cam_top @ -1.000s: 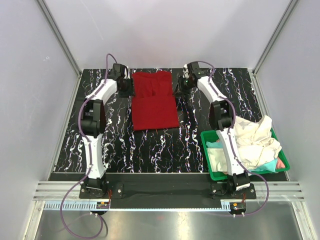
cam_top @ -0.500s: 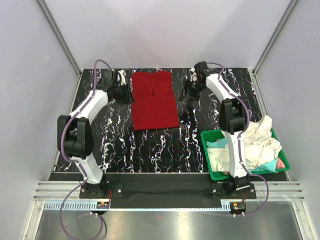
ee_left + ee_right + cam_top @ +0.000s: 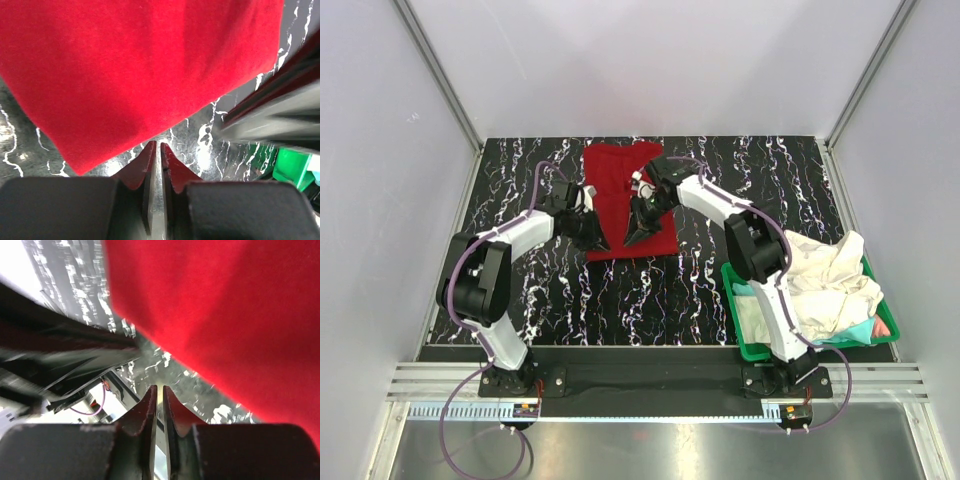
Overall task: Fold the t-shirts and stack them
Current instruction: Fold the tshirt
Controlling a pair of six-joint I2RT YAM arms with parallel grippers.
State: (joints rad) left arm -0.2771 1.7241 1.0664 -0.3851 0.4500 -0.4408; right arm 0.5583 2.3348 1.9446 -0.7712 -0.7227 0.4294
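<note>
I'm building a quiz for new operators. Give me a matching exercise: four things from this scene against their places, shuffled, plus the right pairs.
1 red t-shirt
2 cream-white shirt
3 green bin
4 left end effector

a near right corner of the table
b at the red t-shirt's left edge
c spread on the far middle
d heaped inside the bin

Pairs: 1-c, 2-d, 3-a, 4-b

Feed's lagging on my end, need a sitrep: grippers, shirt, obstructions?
Left gripper and right gripper: fingers nearly shut, low at the red t-shirt; grip unconfirmed. Other shirts heaped in green bin. Nothing blocking.
</note>
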